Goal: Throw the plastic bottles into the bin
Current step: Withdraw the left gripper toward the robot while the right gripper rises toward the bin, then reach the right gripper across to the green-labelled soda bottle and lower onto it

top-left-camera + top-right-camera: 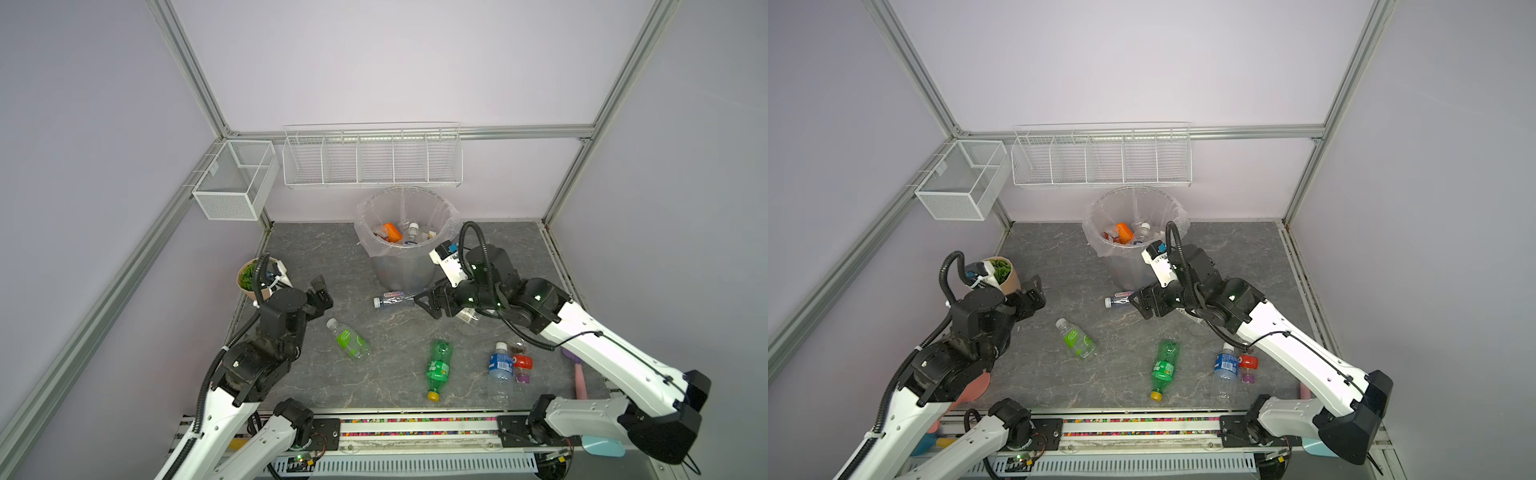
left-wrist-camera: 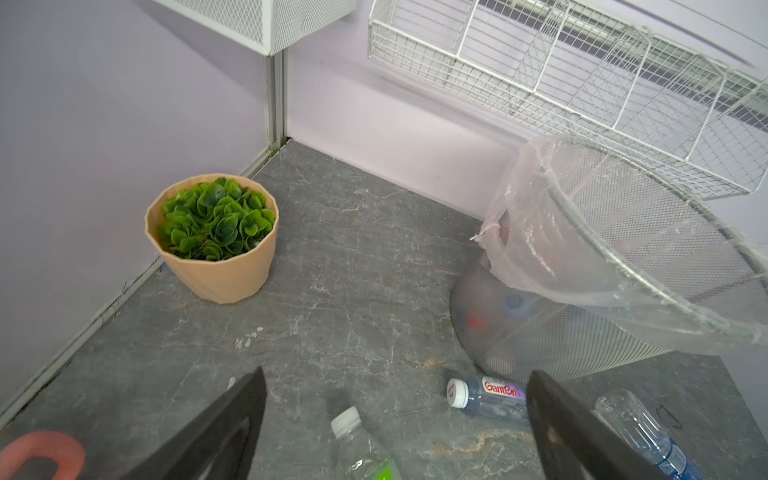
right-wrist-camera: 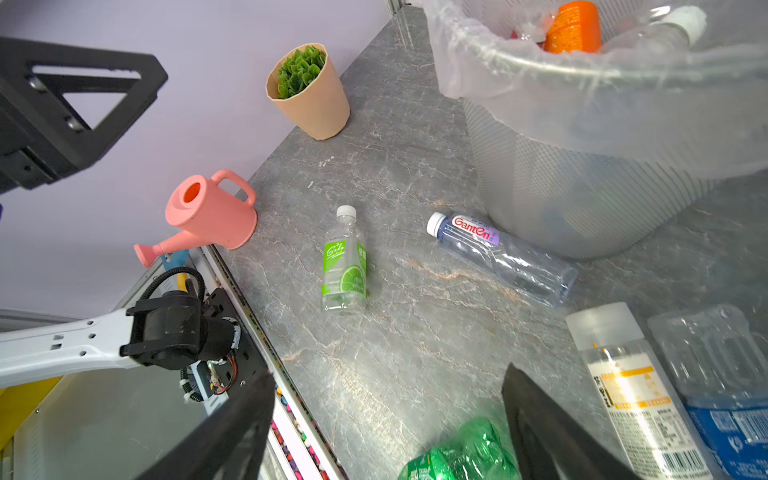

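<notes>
visibly seven bottles [image 1: 352,343] loose on table [image 1: 316,257], one bin [image 1: 395,270].

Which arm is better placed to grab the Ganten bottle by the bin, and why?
Right. The right gripper, open, sits just beside the Ganten bottle near the bin; the left gripper, also open, is farther away.
</notes>
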### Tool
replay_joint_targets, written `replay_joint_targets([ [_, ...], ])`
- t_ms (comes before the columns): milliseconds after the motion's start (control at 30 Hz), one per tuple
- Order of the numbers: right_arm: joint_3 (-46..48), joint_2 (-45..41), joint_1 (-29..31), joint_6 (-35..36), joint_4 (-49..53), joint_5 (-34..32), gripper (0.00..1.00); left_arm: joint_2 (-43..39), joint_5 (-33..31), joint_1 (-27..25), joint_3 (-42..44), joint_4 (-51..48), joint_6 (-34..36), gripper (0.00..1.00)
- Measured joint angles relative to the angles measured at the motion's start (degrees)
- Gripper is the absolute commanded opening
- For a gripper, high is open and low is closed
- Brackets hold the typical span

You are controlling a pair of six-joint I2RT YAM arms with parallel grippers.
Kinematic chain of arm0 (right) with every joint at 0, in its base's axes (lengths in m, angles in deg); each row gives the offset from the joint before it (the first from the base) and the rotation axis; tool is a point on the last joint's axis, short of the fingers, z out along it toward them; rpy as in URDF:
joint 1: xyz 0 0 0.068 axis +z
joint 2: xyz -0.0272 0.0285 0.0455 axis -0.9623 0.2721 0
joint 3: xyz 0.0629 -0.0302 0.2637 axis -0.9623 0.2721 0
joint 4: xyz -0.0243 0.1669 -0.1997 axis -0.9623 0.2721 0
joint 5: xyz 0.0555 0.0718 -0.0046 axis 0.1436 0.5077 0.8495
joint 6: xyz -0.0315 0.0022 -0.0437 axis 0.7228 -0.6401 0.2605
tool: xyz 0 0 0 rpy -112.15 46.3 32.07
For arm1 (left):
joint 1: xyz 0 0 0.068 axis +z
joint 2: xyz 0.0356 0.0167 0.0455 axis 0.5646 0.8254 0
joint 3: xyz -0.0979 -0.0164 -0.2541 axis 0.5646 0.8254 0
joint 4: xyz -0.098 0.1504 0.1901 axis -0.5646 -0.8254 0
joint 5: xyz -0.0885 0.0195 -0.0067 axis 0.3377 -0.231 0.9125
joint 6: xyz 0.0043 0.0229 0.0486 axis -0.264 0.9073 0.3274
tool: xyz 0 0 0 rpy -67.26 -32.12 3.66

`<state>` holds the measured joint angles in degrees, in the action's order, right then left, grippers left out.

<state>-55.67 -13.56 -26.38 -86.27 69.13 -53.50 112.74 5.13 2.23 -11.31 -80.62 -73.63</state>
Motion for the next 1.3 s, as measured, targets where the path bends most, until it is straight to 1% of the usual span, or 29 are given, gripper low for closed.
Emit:
replay_joint_targets([
  [200,-4.9,7.41,3.48,0.39,-1.53,0.04,0.88,-2.89,0.07,0.9,4.74,-4.61,-5.7,0.97],
  [367,-8.57,13.16,5.62,0.61,-1.99,0.26,0.88,-4.63,0.9,3.45,7.02,-7.74,-9.31,0.97],
  [533,-13.09,19.06,7.61,0.85,-2.27,0.96,0.88,-6.71,4.2,7.72,9.53,-9.46,-12.46,0.97],
  [700,-17.29,24.83,9.22,1.01,-2.43,2.29,0.88,-8.02,7.69,10.19,12.52,-10.95,-15.28,0.97],
  [1033,-23.69,36.41,11.56,0.98,-1.4,4.76,0.88,-11.87,10.29,10.78,14.67,-12.61,-20.28,0.95],
  [1300,-30.58,44.68,13.88,1.2,2.49,4.04,0.88,-17.79,10.82,10.78,16.7,-14.93,-23.47,0.94],
])
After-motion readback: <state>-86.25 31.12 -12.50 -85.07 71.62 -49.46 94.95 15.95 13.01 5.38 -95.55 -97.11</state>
